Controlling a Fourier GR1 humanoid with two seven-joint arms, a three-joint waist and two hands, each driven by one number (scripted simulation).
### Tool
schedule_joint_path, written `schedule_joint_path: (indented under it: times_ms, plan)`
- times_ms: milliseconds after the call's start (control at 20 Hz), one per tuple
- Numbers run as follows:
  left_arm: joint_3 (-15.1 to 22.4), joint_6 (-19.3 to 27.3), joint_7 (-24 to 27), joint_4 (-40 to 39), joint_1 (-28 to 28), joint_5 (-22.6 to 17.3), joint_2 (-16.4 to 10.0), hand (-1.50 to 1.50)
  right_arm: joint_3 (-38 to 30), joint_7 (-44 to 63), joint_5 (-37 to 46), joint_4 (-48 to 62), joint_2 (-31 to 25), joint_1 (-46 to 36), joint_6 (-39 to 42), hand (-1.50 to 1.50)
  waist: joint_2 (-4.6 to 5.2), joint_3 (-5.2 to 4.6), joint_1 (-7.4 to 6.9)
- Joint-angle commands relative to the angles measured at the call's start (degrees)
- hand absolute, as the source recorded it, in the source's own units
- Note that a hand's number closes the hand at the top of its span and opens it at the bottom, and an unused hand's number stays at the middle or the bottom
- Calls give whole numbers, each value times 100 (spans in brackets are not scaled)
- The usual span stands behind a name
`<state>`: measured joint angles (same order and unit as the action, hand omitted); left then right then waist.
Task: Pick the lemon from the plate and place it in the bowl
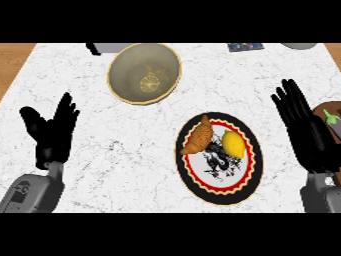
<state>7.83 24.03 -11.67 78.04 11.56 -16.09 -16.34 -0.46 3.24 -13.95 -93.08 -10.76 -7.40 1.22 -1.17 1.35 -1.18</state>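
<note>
Presently the left hand (51,132) and right hand (306,130) are held open, and the croissant (197,137) beside the lemon (234,143) could be nudged.

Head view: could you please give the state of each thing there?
Yellow lemon: lying on the black-rimmed patterned plate, untouched.
Brown croissant: on the same plate, beside the lemon.
Tan round bowl: upright, empty.
Black left hand: open, holding nothing.
Black right hand: open, holding nothing.
</note>
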Motion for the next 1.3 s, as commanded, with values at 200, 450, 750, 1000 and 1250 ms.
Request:
schedule_joint_path:
  times_ms: [200,450,750,1000,1250]
  plan:
    - [-411,-1351,1024,897,145,-531,-479,0,337,854,373,947,-103,-1055,-1,-150,133,-148,-107]
    - [-281,-1637,1241,1071,-121,-787,-201,0,401,883,2548,1772,-678,-775,-1510,-150,157,-148,-106]
    - [-409,-1845,1411,1004,-195,-763,-216,0,502,418,3317,3123,-932,-2234,-1528,-150,160,-136,-36]
    - [-526,-2154,1264,1135,-322,-1000,-402,0,1313,1845,3738,3345,-1361,-2849,-41,-150,146,-152,-110]
    - [-518,-2076,1208,1076,-146,-974,-361,0,1963,2743,3533,3909,-1708,-3420,2394,-150,181,-175,-235]
